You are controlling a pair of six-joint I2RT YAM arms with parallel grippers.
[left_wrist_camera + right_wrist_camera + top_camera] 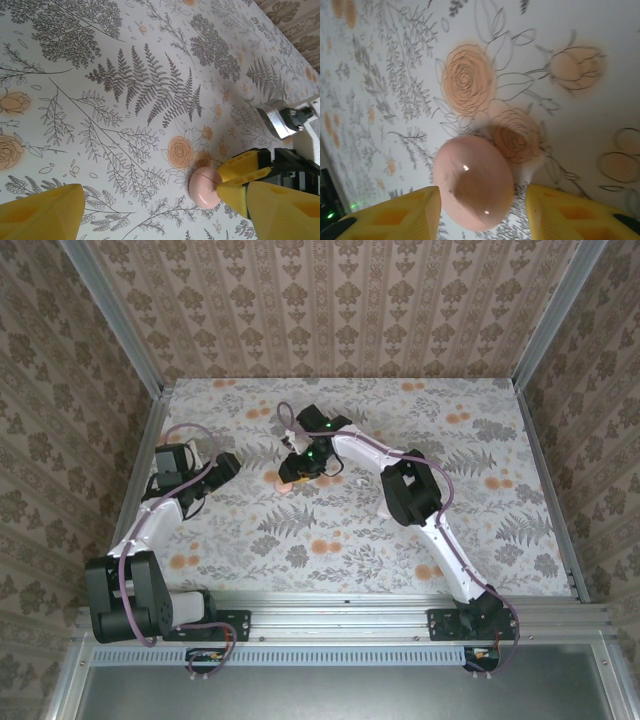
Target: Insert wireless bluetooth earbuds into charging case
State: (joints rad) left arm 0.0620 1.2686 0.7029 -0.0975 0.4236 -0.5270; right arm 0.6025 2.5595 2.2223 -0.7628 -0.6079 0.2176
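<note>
Fingers (390, 215) of right gripper (480, 212), yellow, parted a moderate way and straddling a glossy pinkish-orange round plastic disc (472, 185); whether touching it, cannot tell. Disc lying on floral-printed tablecloth (580, 100), just beside two printed orange roses (467, 80). Left gripper (160, 220) spread wide, holding nothing, well above the cloth, aimed toward the disc but apart from it.

What seems to be the charging case (472, 182) is a glossy, pinkish, rounded pebble, not plainly white. It lies flat on the floral surface, dome upward, just beside two printed orange roses. The left wrist view shows a thin dark seam across its top (205, 187). It lies left of the table's middle (283, 480), between the right gripper's (481, 200) parted yellow fingers.
</note>
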